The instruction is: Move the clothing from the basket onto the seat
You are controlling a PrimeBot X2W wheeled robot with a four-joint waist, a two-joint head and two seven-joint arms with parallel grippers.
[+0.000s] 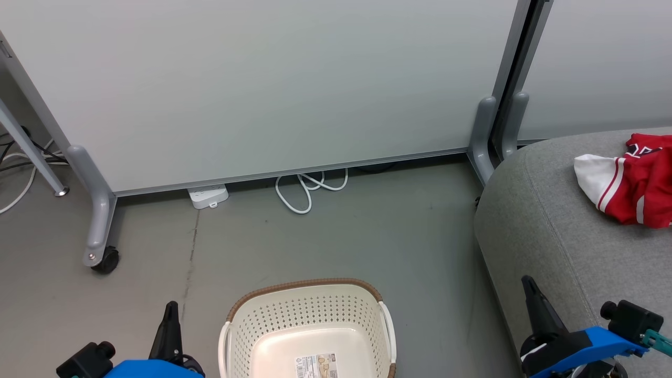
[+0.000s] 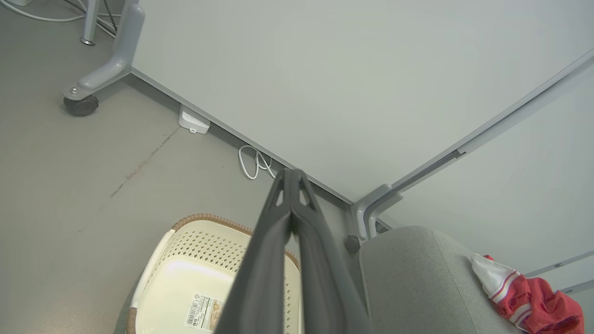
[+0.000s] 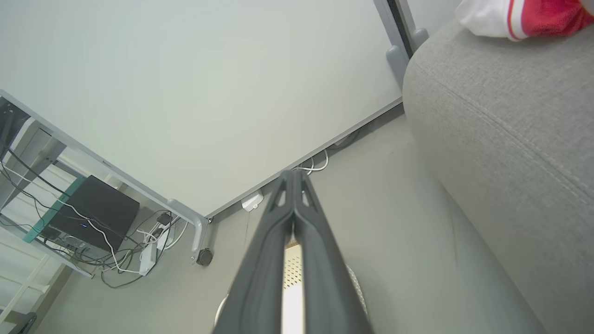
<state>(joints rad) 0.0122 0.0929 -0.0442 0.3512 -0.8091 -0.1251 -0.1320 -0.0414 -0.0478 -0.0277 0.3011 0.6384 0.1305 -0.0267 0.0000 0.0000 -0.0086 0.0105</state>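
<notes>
The cream perforated basket (image 1: pixel 310 325) with a brown rim stands on the floor at the bottom centre; a bare bottom with a label is all I see inside it. Red-and-white clothing (image 1: pixel 632 178) lies bunched on the grey seat (image 1: pixel 546 220) at the right. My left gripper (image 1: pixel 170 310) is shut at the lower left, beside the basket, holding nothing. Over the seat's front edge at the lower right, my right gripper (image 1: pixel 527 286) is also shut and holds nothing. The left wrist view shows shut fingertips (image 2: pixel 291 174) above the basket (image 2: pixel 185 260), with the clothing (image 2: pixel 529 297) on the seat (image 2: pixel 417 278).
A pale partition panel (image 1: pixel 262 89) on grey wheeled feet (image 1: pixel 100 231) closes off the back. A white power strip (image 1: pixel 208 196) and a looped white cable (image 1: pixel 307 189) lie at its base. Bare grey floor (image 1: pixel 367 236) stretches between the partition and the basket.
</notes>
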